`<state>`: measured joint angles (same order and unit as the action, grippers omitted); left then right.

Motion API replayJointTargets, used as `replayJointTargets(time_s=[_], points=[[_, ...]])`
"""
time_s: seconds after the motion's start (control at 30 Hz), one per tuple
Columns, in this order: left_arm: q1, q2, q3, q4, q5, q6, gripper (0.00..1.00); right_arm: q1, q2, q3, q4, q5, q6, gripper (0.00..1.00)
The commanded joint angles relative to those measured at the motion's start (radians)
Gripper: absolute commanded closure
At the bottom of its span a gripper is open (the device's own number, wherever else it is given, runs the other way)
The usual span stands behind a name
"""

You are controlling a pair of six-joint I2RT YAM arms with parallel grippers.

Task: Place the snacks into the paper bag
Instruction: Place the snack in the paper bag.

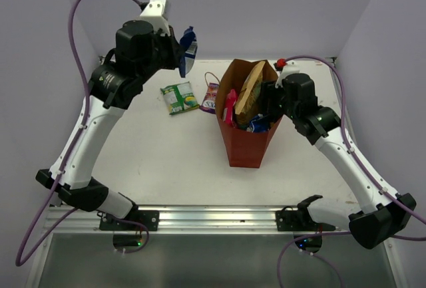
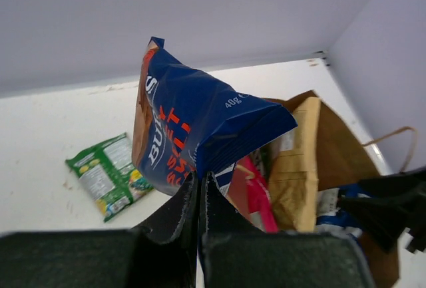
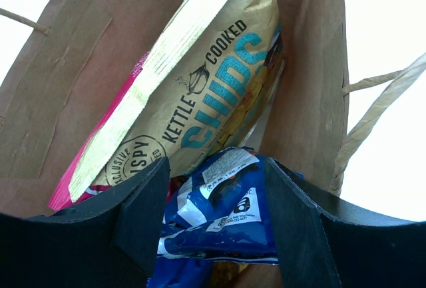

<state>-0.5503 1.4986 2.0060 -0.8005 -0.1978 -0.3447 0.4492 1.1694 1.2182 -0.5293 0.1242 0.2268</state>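
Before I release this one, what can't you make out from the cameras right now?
- Paper bag bottom: every view, covered by packets.
- Purple packet: top view, right edge behind the bag wall.
- Pink packet: right wrist view, mostly under the tan packet.
- Dark blue packet: left wrist view, gripped edge hidden between the left fingers.
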Motion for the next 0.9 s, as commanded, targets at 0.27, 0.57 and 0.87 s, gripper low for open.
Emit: replayJointTargets(time_s=[0.27, 0.57, 0.87], points=[[0.001, -0.012, 0.126, 0.173, 0.4, -0.095, 1.0, -0.003, -0.017, -0.011, 0.028, -0.015, 0.0, 0.37], [0.001, 0.101, 0.145, 0.13, 0.555, -0.249, 1.0, -0.003, -0.017, -0.011, 0.029, -0.015, 0.002, 0.37], [0.001, 0.135, 0.025, 0.187, 0.618, -0.295, 1.0, -0.004, -0.02, -0.014, 0.031, -0.015, 0.0, 0.37]])
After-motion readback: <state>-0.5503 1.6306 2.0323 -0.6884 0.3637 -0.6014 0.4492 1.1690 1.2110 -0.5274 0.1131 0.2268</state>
